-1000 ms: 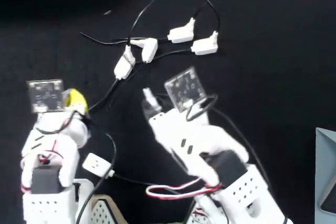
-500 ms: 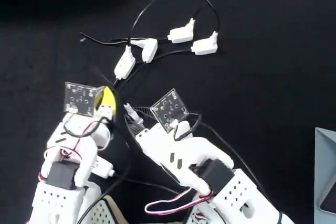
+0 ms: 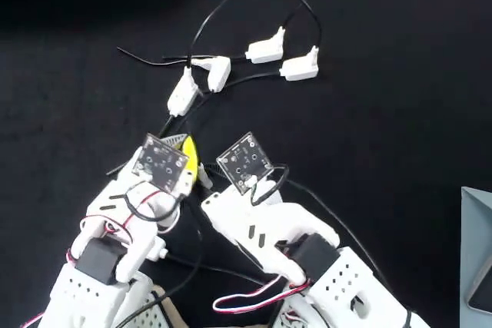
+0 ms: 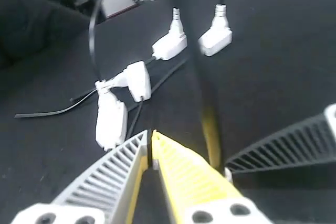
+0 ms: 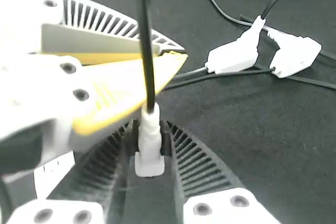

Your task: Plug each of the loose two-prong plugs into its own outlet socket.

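My right gripper (image 3: 204, 180) is shut on a small white plug (image 5: 149, 153), whose black cable (image 5: 144, 40) rises straight out between the fingers. My left gripper (image 4: 149, 139), with one grey and one yellow finger (image 5: 126, 85), is shut with nothing seen between its fingers. It lies close alongside the right gripper, its tip just past the held plug. Farther out on the black table lie several white pieces on black cables: one long piece (image 3: 182, 95), one beside it (image 3: 217, 71), and two more (image 3: 266, 48) (image 3: 300, 69).
Black cables (image 3: 154, 59) trail from the white pieces toward the table's back edge and toward the arms. A grey box (image 3: 477, 251) stands at the right edge. A white block (image 5: 52, 174) lies by the left arm's base. Bare black cloth (image 3: 400, 113) lies to the right.
The left arm has swung right until its gripper sits against the right gripper. The right arm has drawn back and leftward with the plug in its fingers.
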Motion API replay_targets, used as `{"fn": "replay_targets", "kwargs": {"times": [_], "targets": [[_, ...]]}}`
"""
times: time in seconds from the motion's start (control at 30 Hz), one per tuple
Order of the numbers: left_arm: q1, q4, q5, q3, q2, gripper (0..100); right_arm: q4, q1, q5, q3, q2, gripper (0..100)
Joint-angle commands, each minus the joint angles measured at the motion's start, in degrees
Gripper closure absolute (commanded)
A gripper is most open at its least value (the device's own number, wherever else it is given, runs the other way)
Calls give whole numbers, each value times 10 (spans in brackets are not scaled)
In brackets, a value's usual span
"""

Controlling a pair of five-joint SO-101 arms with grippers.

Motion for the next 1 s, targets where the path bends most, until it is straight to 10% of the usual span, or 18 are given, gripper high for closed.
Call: {"fn": "replay_targets", "kwargs": {"times": [0.0,0.97], "targets": [[33,-9,-27,0,-5,967,3,-7,0,-4,-9,986],[57,75,-107,-52,-6,967,43,11,-4,-4,-14,986]]}}
